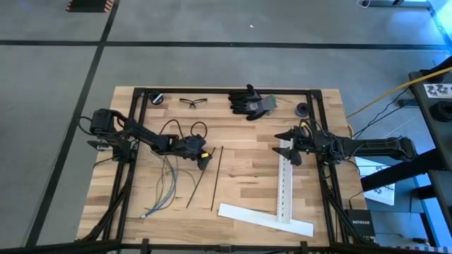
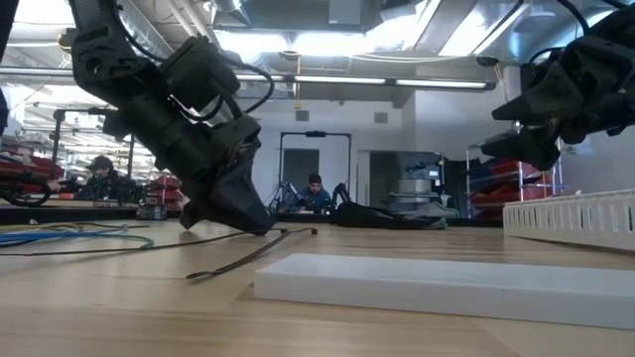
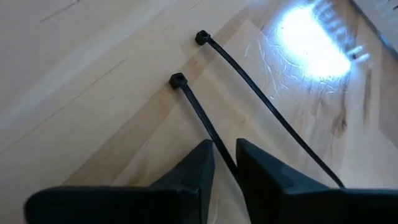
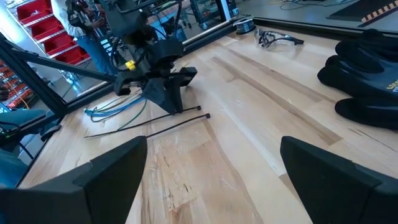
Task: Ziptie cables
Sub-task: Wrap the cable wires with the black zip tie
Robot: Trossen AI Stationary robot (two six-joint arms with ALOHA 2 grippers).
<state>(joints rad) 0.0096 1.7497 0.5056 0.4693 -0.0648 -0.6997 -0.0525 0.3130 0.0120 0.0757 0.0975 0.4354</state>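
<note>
Closest to the left wrist camera, the left gripper (image 3: 225, 163) has its two dark fingers drawn nearly together around one of the zipties (image 3: 198, 112), the thin black strip running up between the pads. Whether the pads already bite it cannot be told; only a sliver of gap shows. That strip's long axis runs straight away from the pincer, its square head just beyond, so the coming lift turns on the fingers straddling the strip crosswise near its head.

Just beside it lies the second ziptie (image 3: 261, 93), nearly parallel, head likewise pointing away, untouched on the wooden table (image 1: 247, 176).

From above, the left gripper (image 1: 203, 159) sits at the top ends of both black strips, with the cables (image 1: 166, 185) loose on the board just to its left.

Farther off, the right gripper (image 1: 289, 144) waits with fingers spread wide over a white perforated strip (image 1: 284, 187), well apart from the zipties; the left arm is plainly the nearer one.
</note>
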